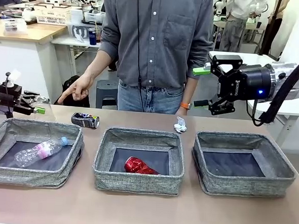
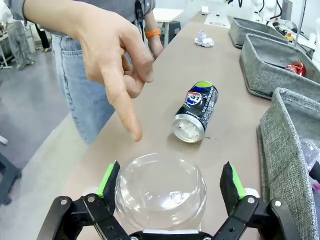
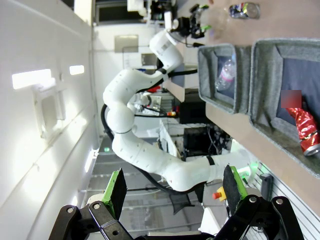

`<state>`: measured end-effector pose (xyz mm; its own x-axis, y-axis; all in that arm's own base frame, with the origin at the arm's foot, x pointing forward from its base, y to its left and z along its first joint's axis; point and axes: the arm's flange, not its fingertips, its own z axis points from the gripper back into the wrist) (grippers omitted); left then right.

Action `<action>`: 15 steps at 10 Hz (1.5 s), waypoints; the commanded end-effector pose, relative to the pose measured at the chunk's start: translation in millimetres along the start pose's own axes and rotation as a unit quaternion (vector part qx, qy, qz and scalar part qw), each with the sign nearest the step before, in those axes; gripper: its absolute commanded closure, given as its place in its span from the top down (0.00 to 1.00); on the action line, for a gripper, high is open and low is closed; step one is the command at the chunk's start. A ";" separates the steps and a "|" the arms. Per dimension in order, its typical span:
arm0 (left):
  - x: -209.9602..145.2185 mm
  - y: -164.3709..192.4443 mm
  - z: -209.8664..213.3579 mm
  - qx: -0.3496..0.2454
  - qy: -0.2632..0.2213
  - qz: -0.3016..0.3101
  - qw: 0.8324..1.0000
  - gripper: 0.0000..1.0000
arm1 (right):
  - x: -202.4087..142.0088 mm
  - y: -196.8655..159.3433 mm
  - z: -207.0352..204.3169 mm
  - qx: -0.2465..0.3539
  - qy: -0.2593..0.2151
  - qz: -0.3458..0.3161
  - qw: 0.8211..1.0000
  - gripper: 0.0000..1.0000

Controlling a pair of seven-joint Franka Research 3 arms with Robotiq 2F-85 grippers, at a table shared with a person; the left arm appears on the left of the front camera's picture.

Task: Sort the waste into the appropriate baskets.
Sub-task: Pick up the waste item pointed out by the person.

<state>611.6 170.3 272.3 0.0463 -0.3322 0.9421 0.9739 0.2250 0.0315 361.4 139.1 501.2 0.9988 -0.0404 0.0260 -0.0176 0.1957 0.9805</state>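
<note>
left gripper (image 2: 170,179): I saw its jaws spread wide, one green pad on each side of the clear plastic cup, with a gap on both sides
clear plastic cup (image 2: 161,192): it sat between those fingers, near the dark printed can
right gripper (image 1: 202,87): open, gripping nothing, hanging in the air behind the right bin
dark printed can (image 1: 85,120): it lay on its side on the table (image 1: 133,212), behind the left bin
person's hand (image 2: 107,55): its index finger pointed down at the table, just beside the dark printed can
left bin (image 1: 34,177): I found the clear plastic bottle (image 1: 38,151) with its pink label lying inside
middle bin (image 1: 137,184): it held the crushed red can (image 1: 138,166)
right bin (image 1: 246,186): it stood beside the middle bin
crumpled white paper wad (image 1: 180,125): on the table, just behind the middle bin's far right corner
</note>
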 end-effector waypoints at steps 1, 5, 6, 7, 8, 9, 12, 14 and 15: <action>2.4 -7.3 0.0 0.008 -0.005 -0.003 1.000 1.00 | 2.8 2.1 0.4 0.009 0.001 0.009 1.000 1.00; 0.0 -7.2 -2.2 0.011 -0.002 0.008 1.000 0.70 | 2.8 2.1 0.4 0.009 0.001 0.009 1.000 1.00; -1.2 -7.9 -2.7 0.011 0.005 0.011 1.000 0.62 | 2.8 2.1 0.4 0.009 0.001 0.009 1.000 1.00; -2.0 -7.7 -2.5 0.012 0.009 0.011 1.000 0.51 | 2.8 2.1 0.4 0.009 0.001 0.009 1.000 1.00; -2.2 -7.6 -2.0 0.011 0.009 0.012 1.000 0.42 | 2.8 2.1 0.4 0.009 0.001 0.009 1.000 1.00; -1.0 -7.8 -2.1 0.011 0.009 0.011 1.000 0.32 | 2.8 2.1 0.4 0.009 0.001 0.009 1.000 1.00; 6.4 -8.1 0.2 0.019 -0.005 0.001 1.000 0.23 | 2.8 2.1 0.4 0.009 0.001 0.009 1.000 1.00; 12.5 -8.6 6.7 0.030 -0.017 -0.002 0.999 0.23 | 2.8 2.1 0.4 0.009 0.001 0.009 1.000 1.00; 17.6 -9.4 10.2 0.038 -0.017 -0.005 0.999 0.23 | 2.8 2.1 0.4 0.009 0.001 0.009 1.000 1.00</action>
<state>611.7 174.9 283.5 0.0405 -0.3197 0.9466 0.9620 0.2685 0.0495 361.4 139.1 501.2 0.9988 -0.0404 0.0261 -0.0177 0.1957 0.9805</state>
